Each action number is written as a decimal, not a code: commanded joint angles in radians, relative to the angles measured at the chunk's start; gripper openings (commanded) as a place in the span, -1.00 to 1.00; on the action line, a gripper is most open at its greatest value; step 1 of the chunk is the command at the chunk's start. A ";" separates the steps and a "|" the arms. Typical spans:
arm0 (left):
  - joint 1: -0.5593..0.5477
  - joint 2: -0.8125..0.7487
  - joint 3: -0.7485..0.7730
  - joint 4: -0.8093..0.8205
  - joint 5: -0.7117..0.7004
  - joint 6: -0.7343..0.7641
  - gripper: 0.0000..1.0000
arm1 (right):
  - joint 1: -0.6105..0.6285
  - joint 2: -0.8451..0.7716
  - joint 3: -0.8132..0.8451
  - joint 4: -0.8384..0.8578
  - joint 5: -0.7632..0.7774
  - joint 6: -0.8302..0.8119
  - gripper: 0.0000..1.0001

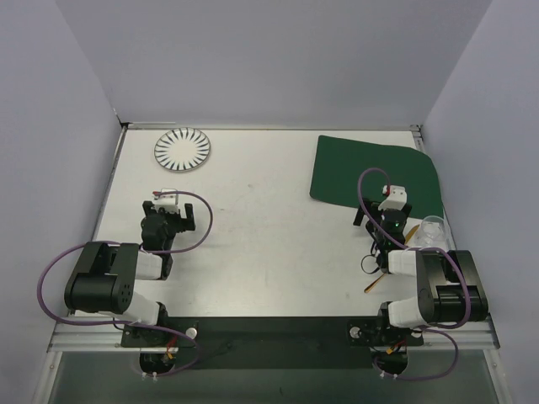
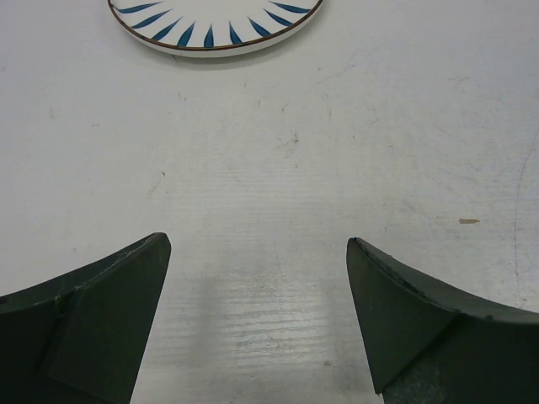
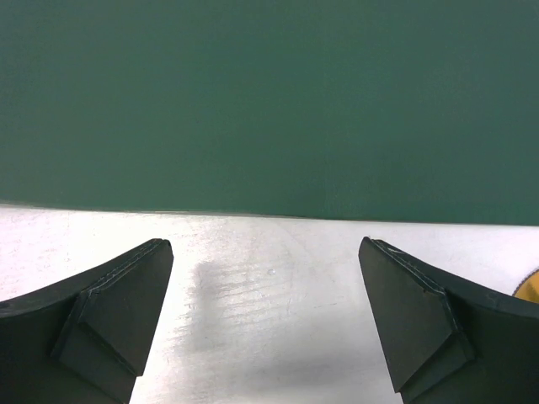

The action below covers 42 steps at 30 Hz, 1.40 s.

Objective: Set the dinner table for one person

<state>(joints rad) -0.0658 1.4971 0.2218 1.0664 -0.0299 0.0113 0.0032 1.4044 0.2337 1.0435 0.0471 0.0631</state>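
The dinner table [image 1: 269, 227] is a large white top with a metal rail frame. A white plate with blue rays [image 1: 182, 150] lies at its far left and shows at the top of the left wrist view [image 2: 215, 25]. A dark green placemat [image 1: 375, 172] lies at the far right and fills the top of the right wrist view [image 3: 269, 101]. A clear glass [image 1: 433, 231] stands at the right edge. My left gripper [image 1: 168, 204] [image 2: 257, 320] is open and empty, short of the plate. My right gripper [image 1: 389, 202] [image 3: 265, 324] is open and empty at the placemat's near edge.
A thin yellow-orange utensil [image 1: 376, 284] lies partly under the right arm, with another tip [image 1: 413, 231] by the glass; an orange bit shows at the right edge of the right wrist view [image 3: 529, 286]. Grey walls enclose the table on three sides.
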 commanded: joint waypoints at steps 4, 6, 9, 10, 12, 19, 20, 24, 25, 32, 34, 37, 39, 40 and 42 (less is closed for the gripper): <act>0.000 0.005 0.031 0.072 0.015 -0.007 0.95 | 0.001 -0.004 0.015 0.046 -0.001 0.007 1.00; 0.001 0.009 0.033 0.072 0.016 -0.007 0.95 | 0.001 -0.005 0.015 0.041 -0.030 -0.005 1.00; 0.020 0.006 0.015 0.102 0.062 -0.007 0.82 | 0.000 -0.004 0.019 0.041 -0.039 -0.002 1.00; 0.035 0.006 0.010 0.121 0.083 -0.005 0.82 | 0.000 -0.004 0.019 0.039 -0.039 -0.002 1.00; 0.038 0.006 0.005 0.125 0.093 -0.036 0.83 | 0.000 -0.001 0.032 0.017 -0.067 0.000 1.00; 0.101 -0.035 -0.044 0.202 0.168 -0.079 0.85 | 0.017 -0.096 0.122 -0.208 -0.130 -0.055 1.00; 0.106 -0.035 -0.056 0.222 0.176 -0.077 0.92 | 0.023 -0.149 0.143 -0.267 -0.116 -0.055 0.99; 0.109 -0.047 -0.052 0.199 0.174 -0.082 0.93 | 0.078 -0.295 0.180 -0.350 -0.099 -0.048 0.86; 0.112 -0.054 -0.036 0.181 0.176 -0.089 0.93 | 0.107 -0.335 0.223 -0.382 -0.078 -0.055 0.85; 0.167 -0.042 0.323 -0.394 0.208 -0.120 0.95 | 0.339 -0.257 0.568 -0.874 0.157 -0.108 0.85; 0.153 -0.028 0.402 -0.570 0.171 -0.097 0.95 | 0.392 -0.152 0.713 -0.991 0.256 -0.079 0.86; 0.146 -0.031 0.511 -0.716 0.169 -0.044 0.95 | 0.455 0.032 0.864 -1.213 0.364 -0.040 0.89; 0.147 -0.018 0.639 -0.892 0.180 0.019 0.95 | 0.477 0.172 0.992 -1.324 0.399 -0.017 0.89; 0.147 -0.012 0.683 -0.957 0.182 0.035 0.94 | 0.488 0.214 1.038 -1.358 0.413 -0.010 0.89; 0.150 0.009 0.805 -1.145 0.185 0.079 0.95 | 0.526 0.325 1.145 -1.439 0.436 -0.002 0.88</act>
<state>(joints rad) 0.0834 1.4799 0.8265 0.3340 0.1471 -0.0185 0.4747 1.5604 1.2400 -0.0788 0.3492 0.0151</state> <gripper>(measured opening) 0.974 0.944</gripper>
